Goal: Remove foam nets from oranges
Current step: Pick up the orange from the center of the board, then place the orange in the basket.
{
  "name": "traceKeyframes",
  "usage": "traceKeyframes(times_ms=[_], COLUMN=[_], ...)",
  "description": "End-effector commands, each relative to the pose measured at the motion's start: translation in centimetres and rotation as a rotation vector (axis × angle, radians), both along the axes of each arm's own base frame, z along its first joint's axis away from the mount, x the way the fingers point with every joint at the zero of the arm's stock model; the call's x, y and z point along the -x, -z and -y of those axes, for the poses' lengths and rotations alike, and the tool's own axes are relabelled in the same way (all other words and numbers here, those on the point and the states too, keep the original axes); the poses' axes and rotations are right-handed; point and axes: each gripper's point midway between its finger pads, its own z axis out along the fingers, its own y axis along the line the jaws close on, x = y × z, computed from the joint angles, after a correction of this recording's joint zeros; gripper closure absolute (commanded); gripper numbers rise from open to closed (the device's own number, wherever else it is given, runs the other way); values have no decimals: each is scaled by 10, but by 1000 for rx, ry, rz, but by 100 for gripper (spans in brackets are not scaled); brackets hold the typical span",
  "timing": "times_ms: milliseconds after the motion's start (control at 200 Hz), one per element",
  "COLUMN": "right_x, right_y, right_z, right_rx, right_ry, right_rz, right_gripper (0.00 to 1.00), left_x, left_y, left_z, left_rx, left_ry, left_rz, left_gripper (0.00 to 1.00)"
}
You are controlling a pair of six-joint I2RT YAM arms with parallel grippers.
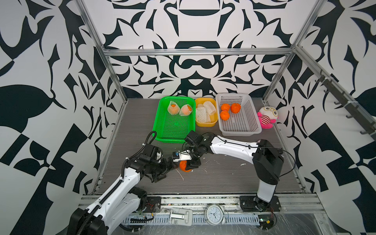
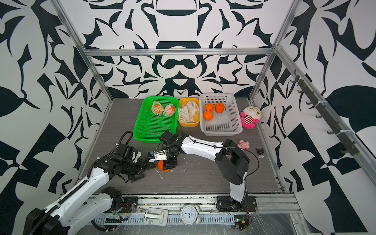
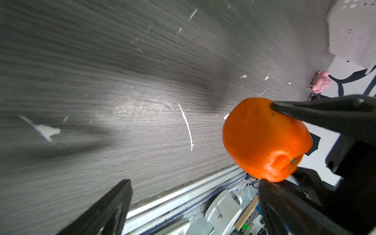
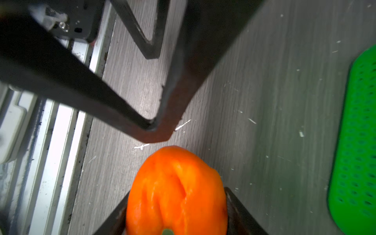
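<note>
**Bare orange held at the front of the surface**

The right pincer (image 1: 190, 165) is closed around one orange (image 1: 182, 165) that has no net on it. It is low over the grey surface (image 1: 223, 179), near the front edge; I cannot tell if the fruit touches it. In the right wrist view the orange sits between the black fingers (image 4: 240, 211). The left pincer (image 1: 165, 172) stands wide open just beside this orange and holds nothing. At the back, two netted oranges (image 1: 173, 108) lie in the green basket (image 1: 173, 130). The empty foam nets (image 1: 204, 112) fill the yellow tub (image 1: 205, 123), and three bare oranges (image 1: 225, 107) rest in the white basket (image 1: 240, 128).
</note>
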Motion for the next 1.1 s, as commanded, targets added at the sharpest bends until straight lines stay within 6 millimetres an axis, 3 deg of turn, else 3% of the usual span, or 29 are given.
traceKeyframes(times_ms=[0,245,645,745,915,1095], right_x=[-8,-52,-136,-166,-213,-278], right_y=[-32,-84,-160,-167,-162,-139], right_z=[6,42,129,158,207,265], right_rx=[-26,-75,-143,-146,-174,-165], right_ry=[14,158,368,444,540,682], right_rz=[58,182,307,315,245,138], right_gripper=[46,50,51,51,52,57], left_x=[-4,-12,-33,-42,-54,-62], left_y=[-14,-27,-55,-64,-70,-76], left_z=[1,4,13,18,19,18], left_rx=[3,13,26,39,0,-32], left_ry=[10,12,38,51,71,88], left_rz=[30,67,130,157,174,171], left_gripper=[1,1,1,1,0,1])
